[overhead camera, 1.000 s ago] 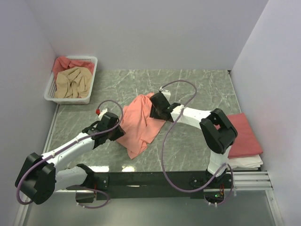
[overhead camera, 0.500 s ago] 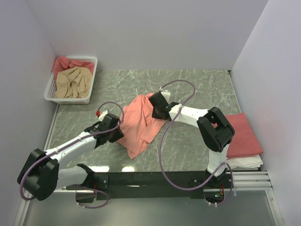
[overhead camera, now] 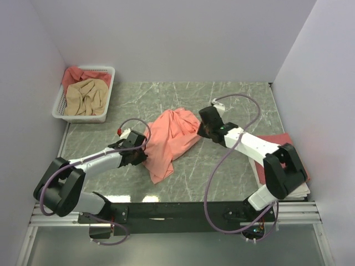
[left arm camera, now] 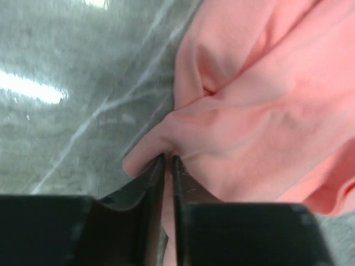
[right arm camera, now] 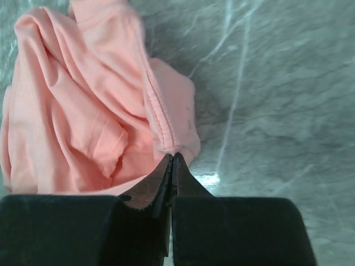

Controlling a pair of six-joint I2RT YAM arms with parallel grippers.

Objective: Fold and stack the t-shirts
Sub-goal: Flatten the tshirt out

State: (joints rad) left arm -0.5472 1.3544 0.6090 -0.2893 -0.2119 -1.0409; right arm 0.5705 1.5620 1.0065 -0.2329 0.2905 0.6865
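A salmon-pink t-shirt lies crumpled in the middle of the green marble table. My left gripper is at its left edge, jaws shut on a fold of the pink cloth, which runs down between the fingertips. My right gripper is at the shirt's right edge, shut on the stitched hem at the fingertips. A beige t-shirt and a rose-red t-shirt lie bunched in the basket at the back left.
The white lattice basket stands in the far left corner. A folded rose-red shirt lies on a white layer at the right edge, partly under my right arm. White walls close in the table on three sides.
Both grippers have shut on the pink shirt. The right gripper has moved right and up. The left gripper has shifted slightly toward the shirt.
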